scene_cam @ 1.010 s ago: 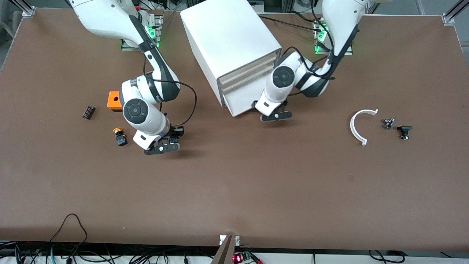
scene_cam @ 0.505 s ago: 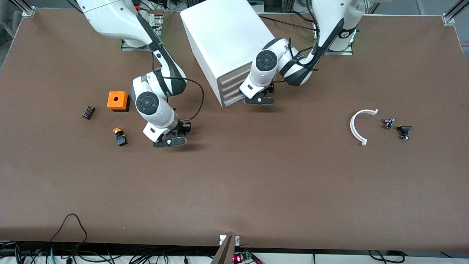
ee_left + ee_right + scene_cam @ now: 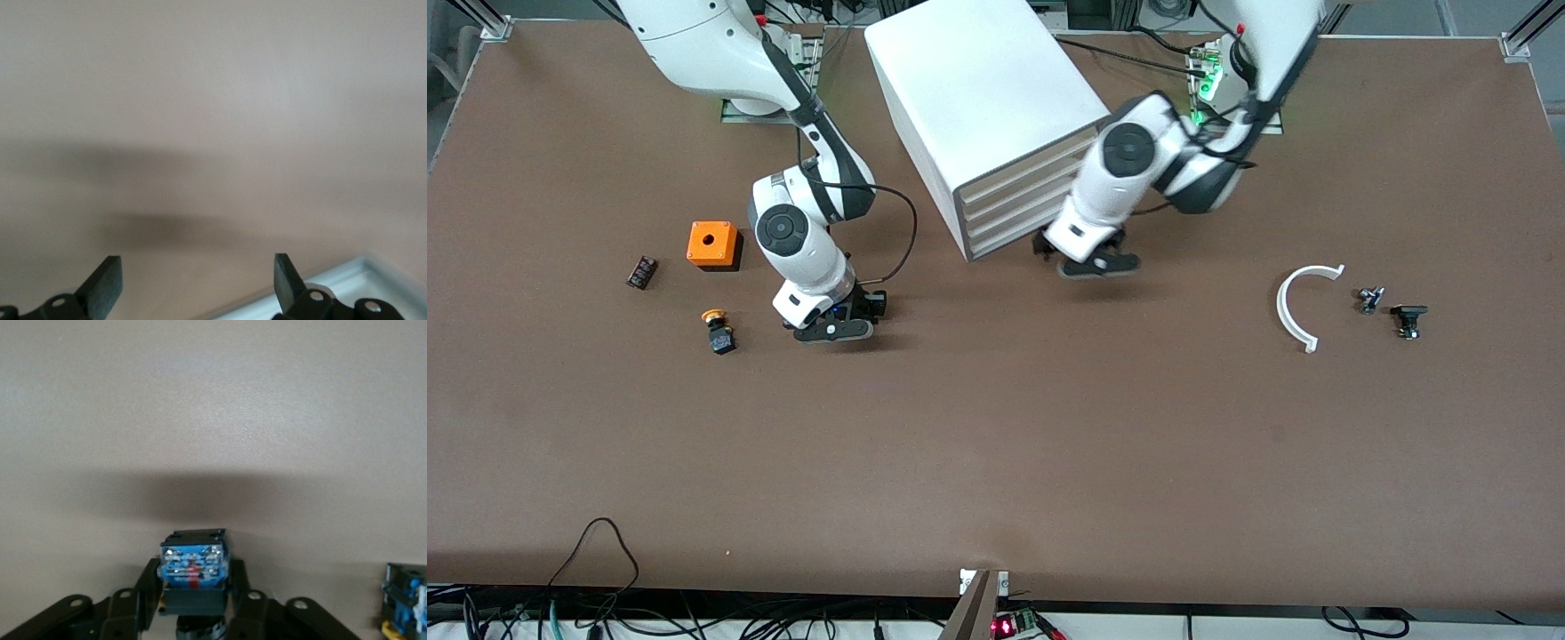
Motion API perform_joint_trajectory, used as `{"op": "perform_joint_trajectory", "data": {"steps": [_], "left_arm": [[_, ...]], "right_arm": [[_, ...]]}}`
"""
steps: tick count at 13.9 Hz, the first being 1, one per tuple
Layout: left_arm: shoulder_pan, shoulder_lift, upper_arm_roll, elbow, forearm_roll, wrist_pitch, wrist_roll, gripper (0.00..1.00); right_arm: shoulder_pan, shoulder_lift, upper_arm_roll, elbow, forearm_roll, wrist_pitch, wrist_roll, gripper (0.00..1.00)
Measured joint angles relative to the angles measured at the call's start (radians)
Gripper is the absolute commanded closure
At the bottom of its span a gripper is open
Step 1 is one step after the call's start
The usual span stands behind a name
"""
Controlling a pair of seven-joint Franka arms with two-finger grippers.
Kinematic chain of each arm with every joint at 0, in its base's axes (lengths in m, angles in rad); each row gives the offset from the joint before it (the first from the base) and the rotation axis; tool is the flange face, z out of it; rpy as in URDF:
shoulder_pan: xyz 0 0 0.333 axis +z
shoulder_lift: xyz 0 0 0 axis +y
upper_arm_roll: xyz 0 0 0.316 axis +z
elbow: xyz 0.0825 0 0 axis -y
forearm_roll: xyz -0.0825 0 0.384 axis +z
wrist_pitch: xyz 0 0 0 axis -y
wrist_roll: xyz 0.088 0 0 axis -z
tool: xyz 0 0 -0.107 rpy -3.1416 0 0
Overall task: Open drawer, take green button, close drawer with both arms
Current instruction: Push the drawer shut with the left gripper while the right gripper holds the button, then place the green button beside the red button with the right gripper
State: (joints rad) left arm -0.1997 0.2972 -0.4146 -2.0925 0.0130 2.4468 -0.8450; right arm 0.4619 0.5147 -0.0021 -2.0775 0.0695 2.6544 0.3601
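The white cabinet (image 3: 978,80) stands at the back middle of the table with its four cream drawer fronts flush; the lowest drawer (image 3: 1014,236) is shut. My left gripper (image 3: 1096,264) hangs open and empty well above the table just in front of the cabinet; in the left wrist view (image 3: 197,283) its fingers stand wide apart beside a white cabinet edge (image 3: 347,288). My right gripper (image 3: 834,331) is low over the table toward the right arm's end, shut on the button (image 3: 193,570), which shows its black-and-blue body. The green cap is hidden.
An orange-yellow-capped button (image 3: 716,333) lies beside my right gripper and also shows in the right wrist view (image 3: 404,600). An orange box (image 3: 713,244) and a small dark part (image 3: 641,271) lie near it. A white curved piece (image 3: 1303,304) and two small dark parts (image 3: 1408,320) lie toward the left arm's end.
The lowest drawer stuck out a second ago and is now flush. My left gripper pressed against the drawer fronts, then drew back from them. My right gripper shifted slightly with the button.
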Motion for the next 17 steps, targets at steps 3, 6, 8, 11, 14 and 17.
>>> {"op": "perform_joint_trajectory", "data": {"steps": [3, 6, 8, 11, 14, 17], "left_arm": [[0.117, -0.086, 0.051, 0.064, 0.000, 0.000, 0.073, 0.00], [0.177, -0.147, 0.106, 0.108, 0.000, -0.038, 0.288, 0.00], [0.219, -0.184, 0.136, 0.141, 0.000, -0.158, 0.457, 0.00], [0.241, -0.244, 0.219, 0.241, 0.000, -0.400, 0.678, 0.00], [0.244, -0.311, 0.309, 0.331, 0.000, -0.594, 0.856, 0.00], [0.246, -0.345, 0.364, 0.351, 0.000, -0.659, 0.969, 0.00]], "right_arm": [[0.000, -0.018, 0.000, 0.040, 0.000, -0.054, 0.085, 0.00], [-0.003, -0.063, -0.006, 0.192, -0.001, -0.311, 0.107, 0.00], [-0.015, -0.102, -0.021, 0.284, -0.018, -0.464, 0.113, 0.00], [-0.041, -0.149, -0.055, 0.379, -0.042, -0.641, 0.113, 0.00], [-0.109, -0.179, -0.059, 0.502, -0.092, -0.816, 0.113, 0.00], [-0.224, -0.226, -0.051, 0.576, -0.097, -0.903, 0.083, 0.00]]}}
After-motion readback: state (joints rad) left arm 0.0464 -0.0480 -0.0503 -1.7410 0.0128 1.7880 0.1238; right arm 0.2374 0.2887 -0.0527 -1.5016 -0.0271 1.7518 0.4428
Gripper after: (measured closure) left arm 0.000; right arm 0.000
